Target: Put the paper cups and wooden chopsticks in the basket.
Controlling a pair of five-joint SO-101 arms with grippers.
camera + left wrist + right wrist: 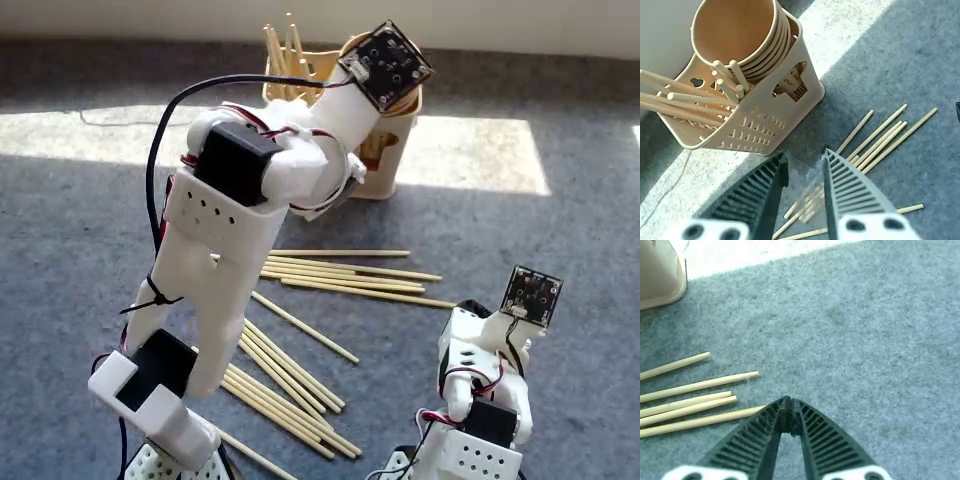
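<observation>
The grey-carpeted desk [80, 260] takes up the whole high view, with a sunlit band across its upper part. The left arm [235, 230] rises from the lower left of the frame and stretches to the top centre. Its hand, the left hand [804, 155], hangs over the desk just beside the basket [392, 160], fingers apart and holding nothing. The right arm [490, 400] sits folded at the lower right. The right hand [788, 402] is low over the desk, tips together with nothing between them, near the ends of some loose chopsticks [695, 407]. The basket stands at the top centre, partly behind the left arm's wrist. A stack of nested cups [735, 35] fills one end of it. Several chopsticks [675, 97] lean in the other end, poking over the rim. The loose chopsticks lie in two groups, a fan at mid-frame and a bundle at the lower centre beside the left arm.
</observation>
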